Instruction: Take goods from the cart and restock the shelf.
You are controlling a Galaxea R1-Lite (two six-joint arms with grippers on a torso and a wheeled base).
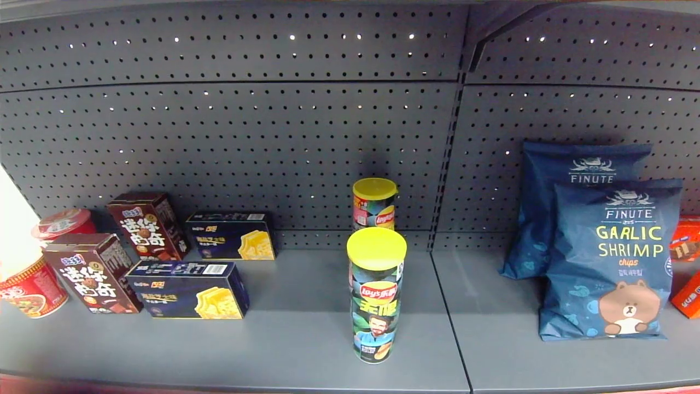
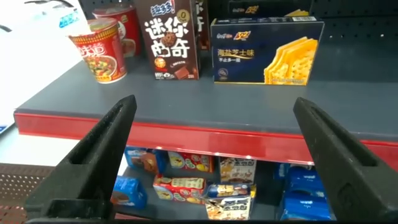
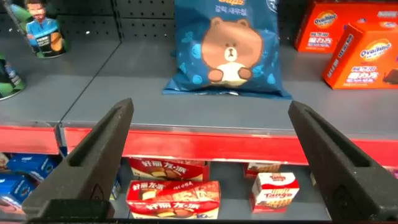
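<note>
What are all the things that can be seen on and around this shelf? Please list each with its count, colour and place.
shelf: one, grey with red front edge, across the view
chip cans: two, yellow lids, middle, one behind the other
chip bags: two, blue, right of the cans, one behind the other
cracker boxes: two, dark blue, left of the cans
cookie boxes: two, brown, left of the cracker boxes
noodle cups: two, red, far left
orange boxes: two, orange, far right
lower-shelf packs: several, red, blue and white, below
left gripper: one, black, open, before the cracker boxes
right gripper: one, black, open, before the chip bags
</note>
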